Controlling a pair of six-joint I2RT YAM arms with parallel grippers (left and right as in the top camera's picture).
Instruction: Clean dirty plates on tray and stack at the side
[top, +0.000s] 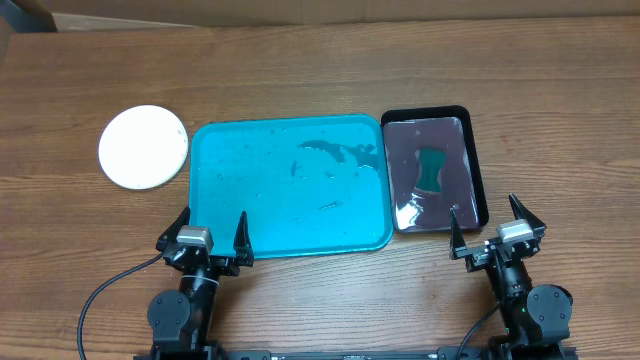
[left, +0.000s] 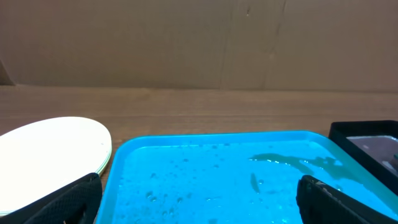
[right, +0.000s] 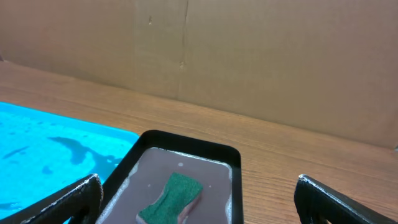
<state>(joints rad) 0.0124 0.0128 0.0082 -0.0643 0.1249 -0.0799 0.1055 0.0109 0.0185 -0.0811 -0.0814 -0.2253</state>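
Plates (top: 143, 147) sit stacked on the table just left of the tray (top: 262, 200), white on top; the tray holds none. The left gripper (top: 212, 220), jaws wide apart and empty, is nearer, the stack lying ahead-left of it. The right gripper (top: 484, 208), also apart, faces the black tray (top: 479, 172) and sponge (top: 431, 168). Bare table surrounds the stack.

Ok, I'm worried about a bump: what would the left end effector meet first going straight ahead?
Probably the cardboard wall at the back, which lies right ahead of the left end effector; the plates sit off to the left. It is well above the tray, so it should pass over that.
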